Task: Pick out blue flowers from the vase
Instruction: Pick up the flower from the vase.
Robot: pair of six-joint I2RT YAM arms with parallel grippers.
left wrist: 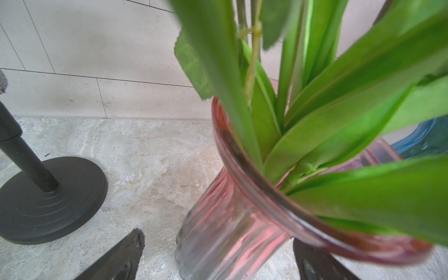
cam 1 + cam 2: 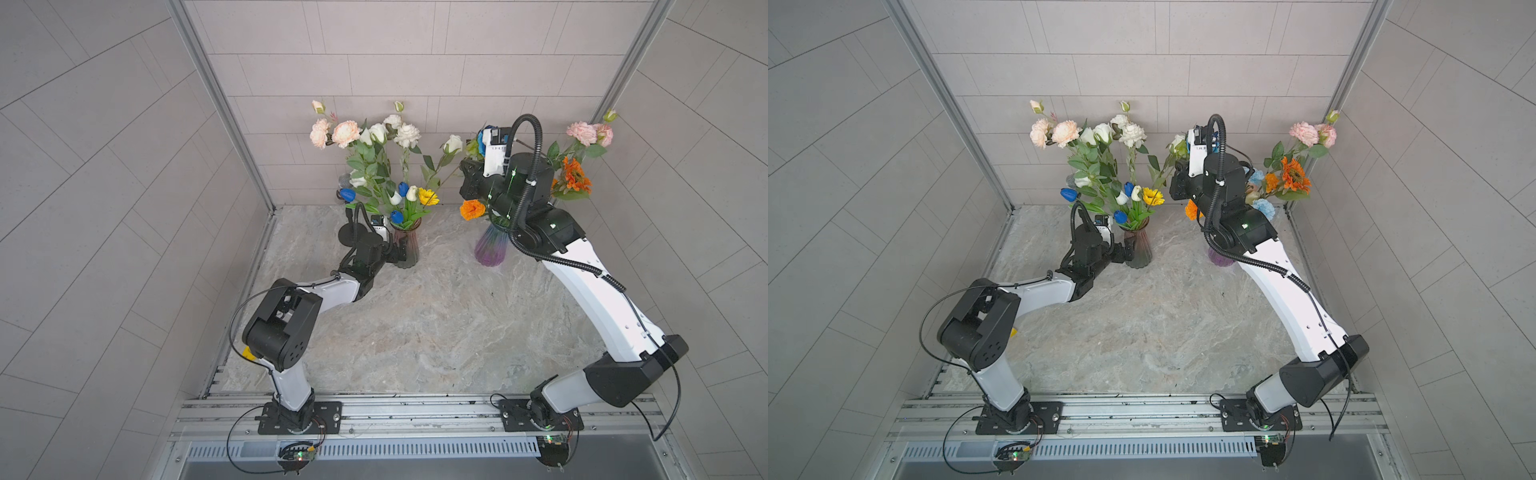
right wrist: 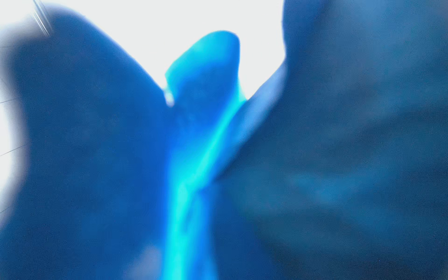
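Worktop (image 2: 415, 332): grey-beige marbled slab, pale tiled walls on three sides.
Standing on it:
1. Ribbed pink glass vase (image 2: 405, 249), upright, between the spread fingers of the left pincer (image 1: 218, 244); the finger seen whole stands clear of the glass.
2. Round black stand base (image 1: 72, 194), flat, just beside that pincer, on its outer side.
3. Purple glass vase (image 2: 490, 251), upright, well apart from that pincer, on its inner side.
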